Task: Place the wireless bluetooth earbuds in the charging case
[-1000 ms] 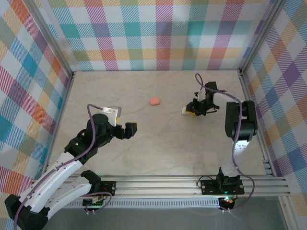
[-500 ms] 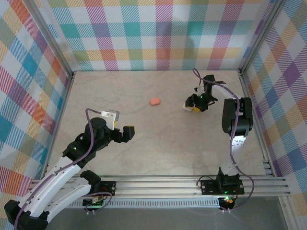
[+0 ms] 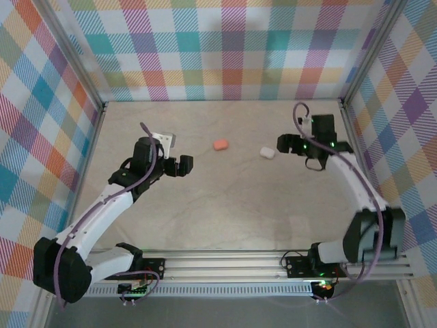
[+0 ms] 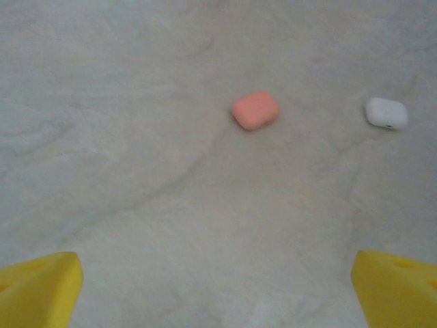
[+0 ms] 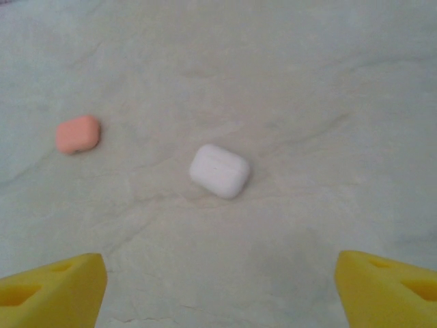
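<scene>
Risk of a skid faces the closed white charging case (image 5: 219, 171), centre of the right wrist view with the pink case (image 5: 78, 134) at left, if the right gripper (image 3: 282, 144) or left gripper (image 3: 183, 165), both spread wide and empty, pinches its rounded shell off-centre.

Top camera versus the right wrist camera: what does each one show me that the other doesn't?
From above: the left gripper and right gripper, both open, plus the checked walls and the front rail. From the right wrist: its yellow fingertips close up, spread wide at the bottom corners. Shared: the white case and the pink case, lying apart on the table.
</scene>
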You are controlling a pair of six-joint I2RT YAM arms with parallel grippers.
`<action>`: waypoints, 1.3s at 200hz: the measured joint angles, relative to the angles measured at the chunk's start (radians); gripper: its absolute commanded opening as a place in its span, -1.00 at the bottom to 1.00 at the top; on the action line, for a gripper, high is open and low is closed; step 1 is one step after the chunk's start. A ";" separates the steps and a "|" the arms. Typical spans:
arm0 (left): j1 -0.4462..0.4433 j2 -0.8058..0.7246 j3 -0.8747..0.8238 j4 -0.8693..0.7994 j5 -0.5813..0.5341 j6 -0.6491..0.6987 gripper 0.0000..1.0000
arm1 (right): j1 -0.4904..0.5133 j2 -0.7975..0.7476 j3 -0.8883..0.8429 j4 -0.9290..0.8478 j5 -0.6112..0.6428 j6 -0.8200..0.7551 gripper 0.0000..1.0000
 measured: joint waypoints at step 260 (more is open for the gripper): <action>0.278 0.409 -0.442 0.975 -0.096 0.124 1.00 | -0.068 0.233 -0.638 1.273 0.168 -0.115 1.00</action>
